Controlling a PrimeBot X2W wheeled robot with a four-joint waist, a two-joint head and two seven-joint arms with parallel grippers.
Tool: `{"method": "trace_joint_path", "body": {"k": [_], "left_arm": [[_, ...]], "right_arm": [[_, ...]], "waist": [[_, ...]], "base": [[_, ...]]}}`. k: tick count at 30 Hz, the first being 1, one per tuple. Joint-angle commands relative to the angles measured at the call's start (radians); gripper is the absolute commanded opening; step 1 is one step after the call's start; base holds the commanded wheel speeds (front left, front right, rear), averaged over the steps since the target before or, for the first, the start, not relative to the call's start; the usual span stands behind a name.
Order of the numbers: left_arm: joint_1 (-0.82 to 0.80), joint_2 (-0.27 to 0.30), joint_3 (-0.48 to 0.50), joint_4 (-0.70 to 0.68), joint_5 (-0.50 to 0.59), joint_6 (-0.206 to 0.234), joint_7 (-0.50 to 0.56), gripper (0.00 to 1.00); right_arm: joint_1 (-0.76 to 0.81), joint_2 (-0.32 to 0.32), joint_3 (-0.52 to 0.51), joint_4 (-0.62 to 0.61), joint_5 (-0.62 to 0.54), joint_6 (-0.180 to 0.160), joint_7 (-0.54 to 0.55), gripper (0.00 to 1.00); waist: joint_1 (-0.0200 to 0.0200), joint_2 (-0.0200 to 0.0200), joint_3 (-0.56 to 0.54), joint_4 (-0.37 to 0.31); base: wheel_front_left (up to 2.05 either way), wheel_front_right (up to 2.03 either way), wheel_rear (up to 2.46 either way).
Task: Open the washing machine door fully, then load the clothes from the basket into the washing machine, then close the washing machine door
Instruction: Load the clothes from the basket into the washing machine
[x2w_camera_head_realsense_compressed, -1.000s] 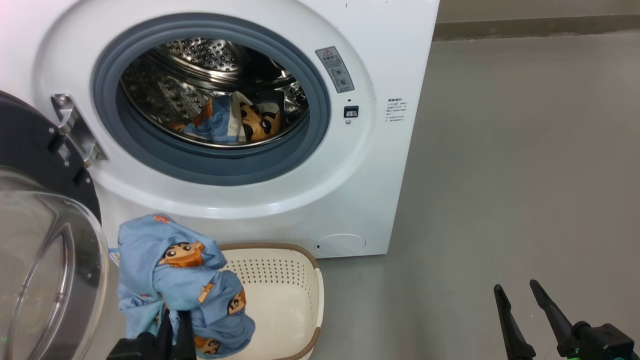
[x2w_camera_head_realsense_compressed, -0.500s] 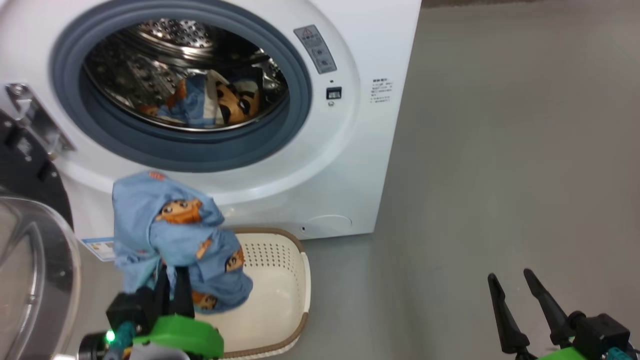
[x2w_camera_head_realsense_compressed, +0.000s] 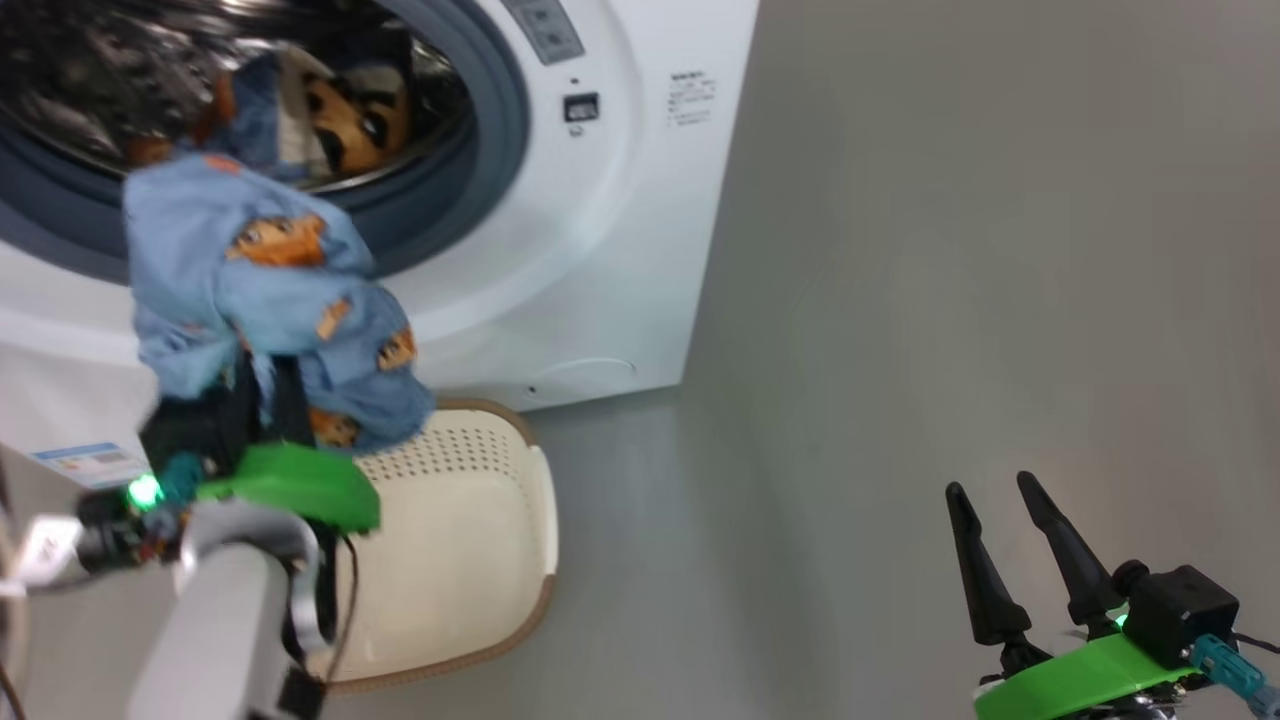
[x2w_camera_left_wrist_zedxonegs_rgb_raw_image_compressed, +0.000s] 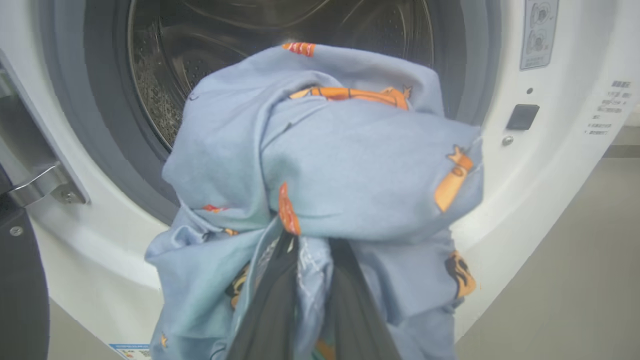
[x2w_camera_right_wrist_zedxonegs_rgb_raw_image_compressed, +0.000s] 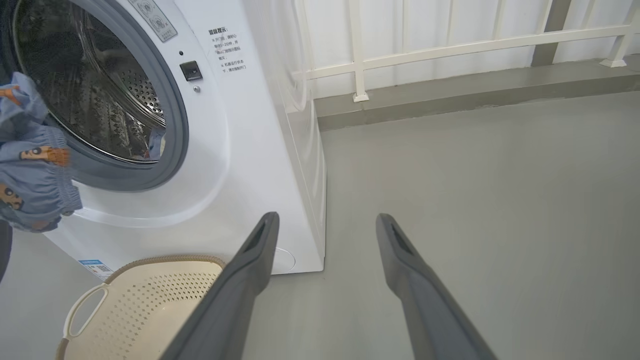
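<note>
at the far left the washing machine door (x2w_camera_left_wrist_zedxonegs_rgb_raw_image_compressed: 20, 300) stands swung aside, with only its dark edge by the hinge (x2w_camera_left_wrist_zedxonegs_rgb_raw_image_compressed: 45, 182) in sight. next along, the left gripper (x2w_camera_head_realsense_compressed: 268, 400) has its fingers pressed together on a fold of the clothes (x2w_camera_head_realsense_compressed: 250, 270). it holds the pale blue printed bundle in the air before the lower rim of the drum (x2w_camera_left_wrist_zedxonegs_rgb_raw_image_compressed: 165, 65), up clear of the basket (x2w_camera_head_realsense_compressed: 450, 570). the cloth looks light and floppy, draping loose on both sides, so i'd guess a trailing hem could snag on the grey gasket (x2w_camera_head_realsense_compressed: 500, 130). a pinch deep in the bunched middle, as here, seems the sensible hold. another printed piece (x2w_camera_head_realsense_compressed: 340, 110) lies inside the washing machine (x2w_camera_head_realsense_compressed: 620, 250). far right, the right gripper (x2w_camera_head_realsense_compressed: 990, 487) hangs over the grey floor (x2w_camera_head_realsense_compressed: 900, 300), fingers spread, holding nothing.
</note>
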Motion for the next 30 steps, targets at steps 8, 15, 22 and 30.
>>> {"method": "trace_joint_path", "body": {"k": [8,15,22,30], "left_arm": [[-0.234,0.082,0.052,0.15,0.01,-0.004,-0.009,0.0],[-0.423,0.136,0.053,0.315,0.027,-0.01,-0.009,0.0],[-0.577,0.175,0.04,0.437,0.059,0.004,-0.013,0.0],[-0.722,0.237,0.017,0.527,0.101,0.002,-0.015,0.0]], "right_arm": [[-0.056,-0.02,0.049,-0.009,0.029,0.002,-0.012,1.0],[-0.075,-0.026,0.077,0.001,0.047,0.002,-0.012,1.0],[-0.085,-0.027,0.104,0.017,0.068,0.002,-0.012,1.0],[-0.089,-0.034,0.124,0.024,0.083,0.002,-0.012,1.0]], "waist": [[0.0,-0.0001,0.107,-0.098],[0.0,-0.0001,0.176,-0.141],[0.0,-0.0001,0.231,-0.182],[0.0,-0.0001,0.287,-0.225]], "base": [[0.0,0.0,0.0],[0.0,0.0,0.0],[0.0,0.0,0.0],[0.0,0.0,0.0]]}}
